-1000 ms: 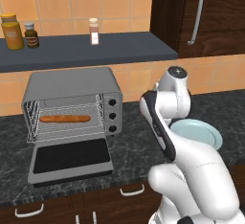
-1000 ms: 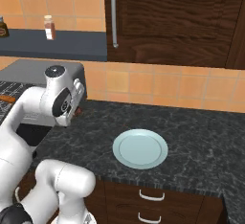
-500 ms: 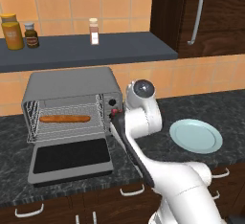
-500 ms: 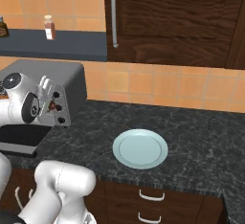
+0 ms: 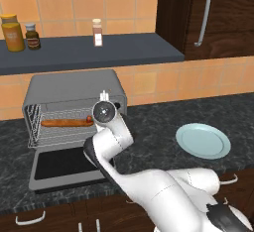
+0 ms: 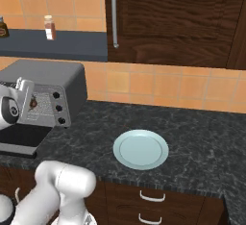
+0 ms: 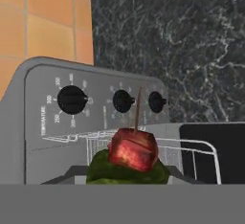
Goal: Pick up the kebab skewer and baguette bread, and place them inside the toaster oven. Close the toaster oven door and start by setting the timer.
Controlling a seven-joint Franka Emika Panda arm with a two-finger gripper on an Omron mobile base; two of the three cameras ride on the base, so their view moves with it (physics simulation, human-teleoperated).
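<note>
Hand (image 7: pixel 129 177) grasps lumpy reddish-brown kebab skewer (image 7: pixel 132 151) before boxy grey metal toaster oven (image 5: pixel 74 85); long orange-brown baguette (image 5: pixel 63 123) lies on its rack, drop-down door (image 5: pixel 67 165) open.

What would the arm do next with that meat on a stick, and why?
Probably ease the kebab skewer further into the toaster oven and lay it on the wire rack. The hand view shows the skewer at the gripper, right before the rack, the toaster oven door lies open, and the baguette bread is already on the rack.
</note>
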